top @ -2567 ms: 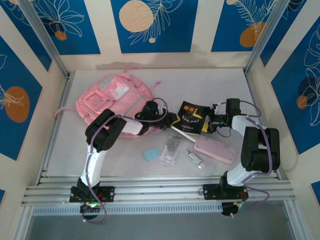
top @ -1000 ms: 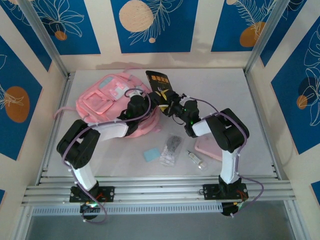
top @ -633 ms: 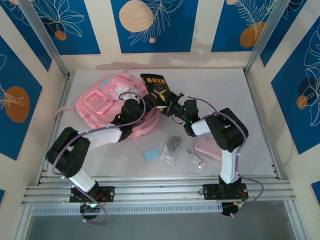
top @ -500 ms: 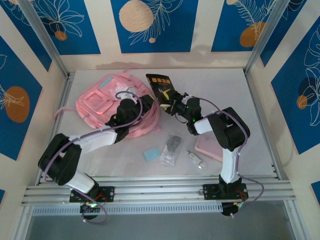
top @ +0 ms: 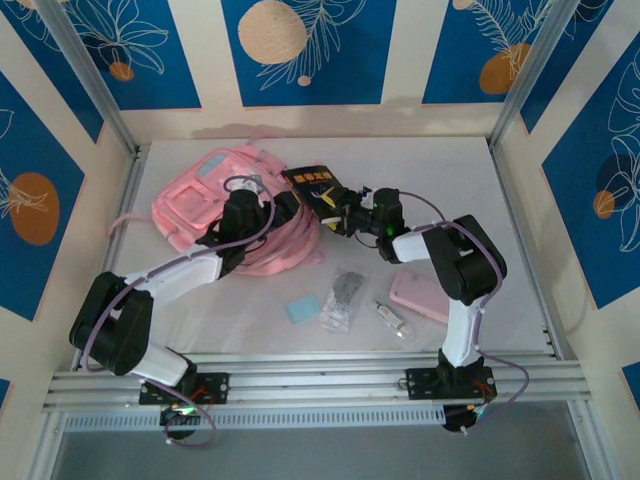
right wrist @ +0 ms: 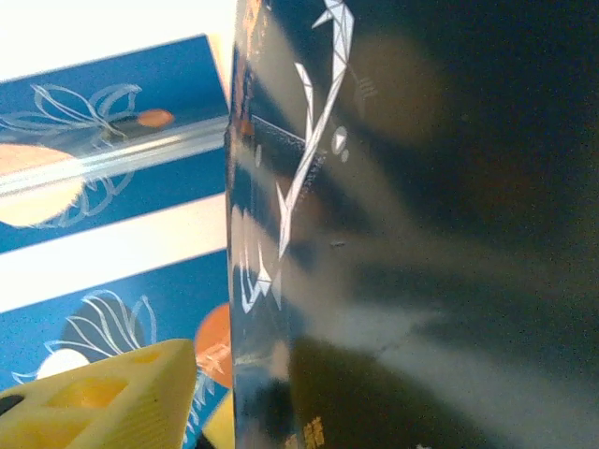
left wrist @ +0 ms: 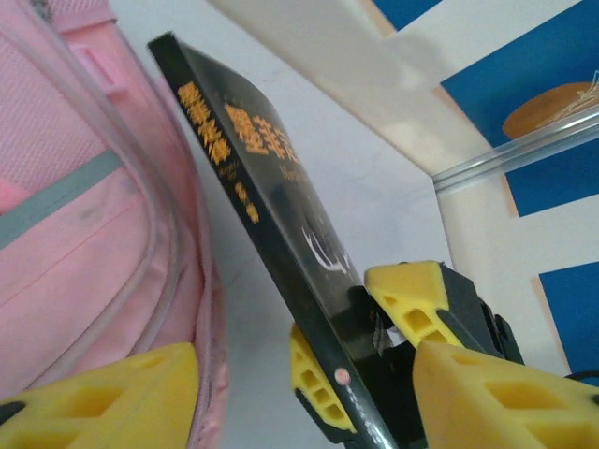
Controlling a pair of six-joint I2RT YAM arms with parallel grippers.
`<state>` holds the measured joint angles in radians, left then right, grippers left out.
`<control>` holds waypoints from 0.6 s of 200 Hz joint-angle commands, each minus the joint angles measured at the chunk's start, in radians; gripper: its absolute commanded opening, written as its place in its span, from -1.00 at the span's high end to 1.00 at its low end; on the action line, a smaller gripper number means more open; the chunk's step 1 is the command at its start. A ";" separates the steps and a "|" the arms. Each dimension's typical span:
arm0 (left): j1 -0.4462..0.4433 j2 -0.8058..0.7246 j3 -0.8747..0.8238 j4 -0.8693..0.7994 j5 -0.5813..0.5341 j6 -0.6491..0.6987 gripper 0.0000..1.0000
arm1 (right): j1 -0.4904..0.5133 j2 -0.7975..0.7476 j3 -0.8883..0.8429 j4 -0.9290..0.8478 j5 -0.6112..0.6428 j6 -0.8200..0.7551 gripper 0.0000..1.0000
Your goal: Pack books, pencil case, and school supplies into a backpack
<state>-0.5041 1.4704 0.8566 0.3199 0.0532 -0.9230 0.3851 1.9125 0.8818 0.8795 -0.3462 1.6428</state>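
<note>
Since a moment ago my left end effector (top: 255, 203) has sprung wide beside the large soft pink backpack (left wrist: 84, 234). My right end effector (left wrist: 370, 337) clamps the thin black book (left wrist: 271, 215), tilted just beside the backpack; I cannot read its gold title print.

**Cream-and-Blue Booth Around a White Tabletop**

Beyond the left tool (top: 268, 205) and the right tool (top: 345, 215), a flat matte white tabletop (top: 430, 170) runs to a cream back wall (top: 400, 60). That wall carries deep blue panels (top: 300, 50) printed with white leaf outlines and peach discs. A matching left wall (top: 40, 190) stands left of the left tool, and a matching right wall (top: 600, 200) stands right of the right tool. Slanted silver aluminium posts (top: 95, 85) mark the far corners. Behind the tools, ribbed silver aluminium rails (top: 320, 378) edge the tabletop, with a plain grey strip (top: 320, 445) past them. The light is soft and even.
</note>
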 commanded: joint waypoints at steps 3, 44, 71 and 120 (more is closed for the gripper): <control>0.056 -0.001 -0.023 -0.014 0.147 0.008 -0.37 | -0.027 -0.133 0.010 -0.147 -0.140 -0.202 1.00; 0.059 0.079 -0.097 0.248 0.149 -0.194 -0.48 | -0.043 -0.281 -0.004 -0.413 -0.181 -0.420 1.00; 0.027 0.185 -0.097 0.449 0.140 -0.332 -0.65 | -0.044 -0.325 -0.002 -0.475 -0.173 -0.459 1.00; -0.032 0.235 -0.071 0.602 0.050 -0.401 -0.77 | -0.048 -0.329 -0.006 -0.472 -0.177 -0.455 1.00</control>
<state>-0.4980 1.7073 0.7635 0.7547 0.1387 -1.2655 0.3260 1.6112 0.8742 0.3973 -0.4747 1.2377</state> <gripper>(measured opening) 0.881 0.620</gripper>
